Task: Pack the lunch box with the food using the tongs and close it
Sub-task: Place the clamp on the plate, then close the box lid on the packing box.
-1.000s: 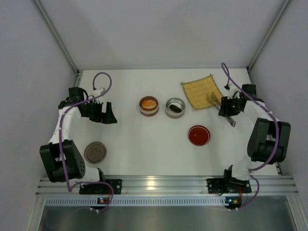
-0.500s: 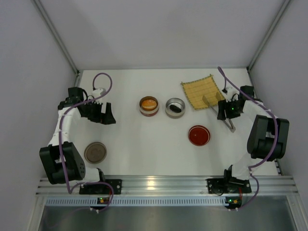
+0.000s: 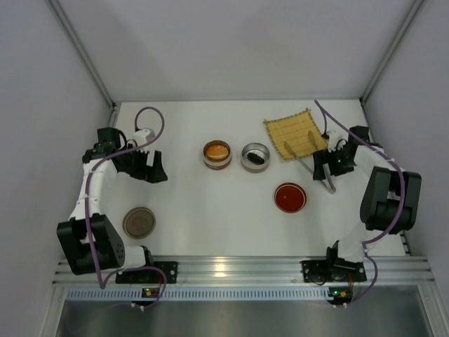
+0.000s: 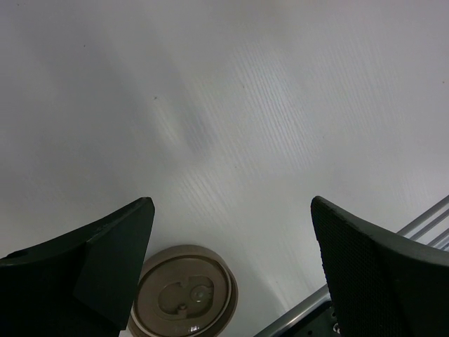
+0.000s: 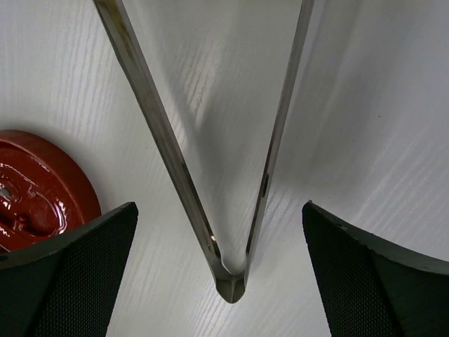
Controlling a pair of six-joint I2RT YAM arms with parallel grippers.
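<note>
One pair of tongs (image 5: 231, 281) lies between the right tool's (image 5: 219, 210) fingers (image 5: 70, 274) (touching neither).

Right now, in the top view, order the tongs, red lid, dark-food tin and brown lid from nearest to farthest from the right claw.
1. Tongs, directly under the right claw.
2. Red lid, just left, nearer the bases.
3. Dark-food tin, farther left, mid-table.
4. Brown lid, far left.
</note>
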